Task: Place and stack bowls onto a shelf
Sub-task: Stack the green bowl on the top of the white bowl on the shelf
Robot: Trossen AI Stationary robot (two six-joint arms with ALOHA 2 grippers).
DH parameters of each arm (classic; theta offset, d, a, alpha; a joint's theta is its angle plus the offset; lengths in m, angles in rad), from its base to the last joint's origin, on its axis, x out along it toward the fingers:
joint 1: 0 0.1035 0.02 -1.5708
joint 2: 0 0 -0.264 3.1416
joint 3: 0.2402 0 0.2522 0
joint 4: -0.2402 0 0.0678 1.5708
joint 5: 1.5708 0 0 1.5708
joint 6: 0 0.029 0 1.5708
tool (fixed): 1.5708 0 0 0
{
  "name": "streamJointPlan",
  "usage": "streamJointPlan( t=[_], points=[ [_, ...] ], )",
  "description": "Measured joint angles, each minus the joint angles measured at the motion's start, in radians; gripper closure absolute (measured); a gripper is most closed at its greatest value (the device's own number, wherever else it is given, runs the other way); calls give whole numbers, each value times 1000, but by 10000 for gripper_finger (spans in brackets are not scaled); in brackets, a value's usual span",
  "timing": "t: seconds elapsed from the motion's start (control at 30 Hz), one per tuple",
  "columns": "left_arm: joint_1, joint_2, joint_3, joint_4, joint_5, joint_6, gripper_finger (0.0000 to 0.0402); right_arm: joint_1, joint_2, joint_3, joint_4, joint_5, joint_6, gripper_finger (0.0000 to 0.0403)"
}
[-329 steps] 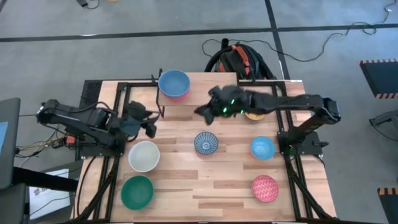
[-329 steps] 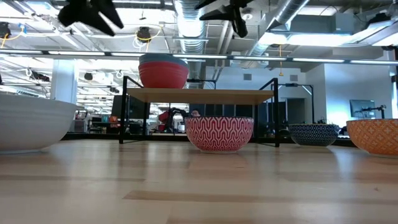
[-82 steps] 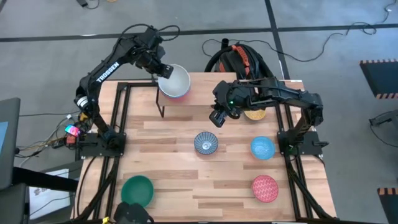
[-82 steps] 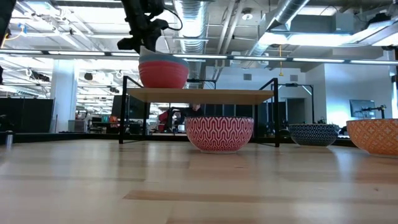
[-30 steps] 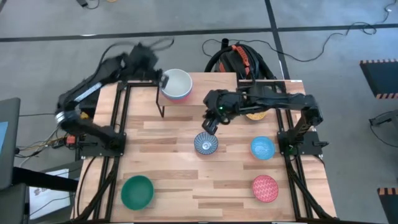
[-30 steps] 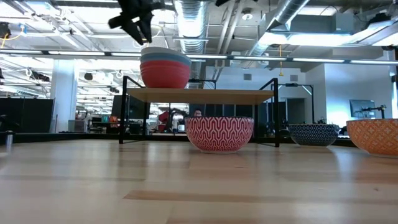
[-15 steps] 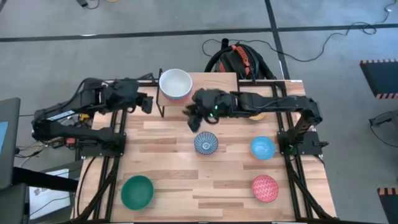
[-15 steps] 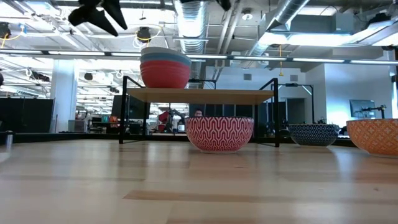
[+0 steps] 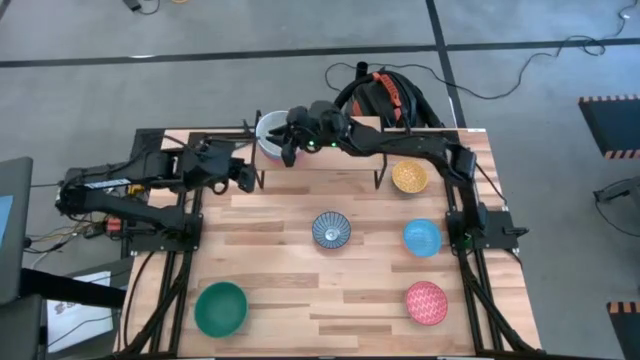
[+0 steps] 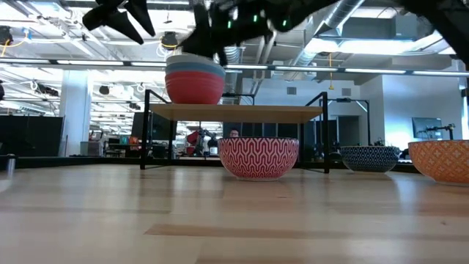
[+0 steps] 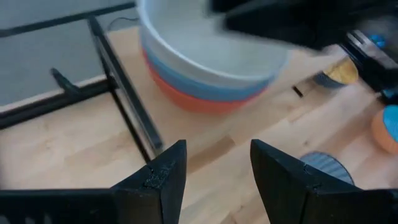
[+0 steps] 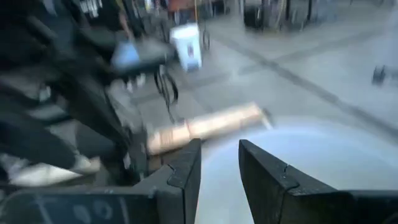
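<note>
Three bowls sit nested at one end of the shelf: a white bowl on top, a blue bowl beneath it and a red bowl at the bottom. No writing or label can be read in any view. Directly over this stack hangs the right gripper, its fingers parted above the white bowl's hollow, as the right wrist view shows. Just beside the stack, off the shelf's end, hovers the left gripper, its fingers also spread and holding nothing. Nearer the front of the table than both grippers lie five loose bowls: a blue-white patterned bowl, a yellow bowl, a light blue bowl, a pink-red patterned bowl and a green bowl. Behind the right gripper, beyond the table's far edge, a black and orange bag rests on the floor.
</note>
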State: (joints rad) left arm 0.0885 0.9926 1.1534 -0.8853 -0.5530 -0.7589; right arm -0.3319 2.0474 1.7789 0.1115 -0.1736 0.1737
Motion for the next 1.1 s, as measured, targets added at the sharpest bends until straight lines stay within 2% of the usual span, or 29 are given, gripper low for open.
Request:
streamJointPlan(
  t=[0.27,0.4,0.5,0.67,0.9,1.1],
  points=[
    [-25,65,0,-14,-11,-21,239,-24,20,3,-33,-24,-49,283],
    [-8,79,0,-13,-11,-16,239,-58,20,3,-26,-13,-93,283],
    [17,82,0,-16,-3,-11,239,-80,20,3,-30,-54,-72,283],
    [38,55,20,-26,24,19,239,-74,-52,3,-66,-86,-52,283],
    [-2,-25,31,-155,41,16,239,68,-130,4,-206,-12,67,283],
    [-146,-52,31,-303,70,-40,239,248,-115,4,-234,92,214,283]
  ],
)
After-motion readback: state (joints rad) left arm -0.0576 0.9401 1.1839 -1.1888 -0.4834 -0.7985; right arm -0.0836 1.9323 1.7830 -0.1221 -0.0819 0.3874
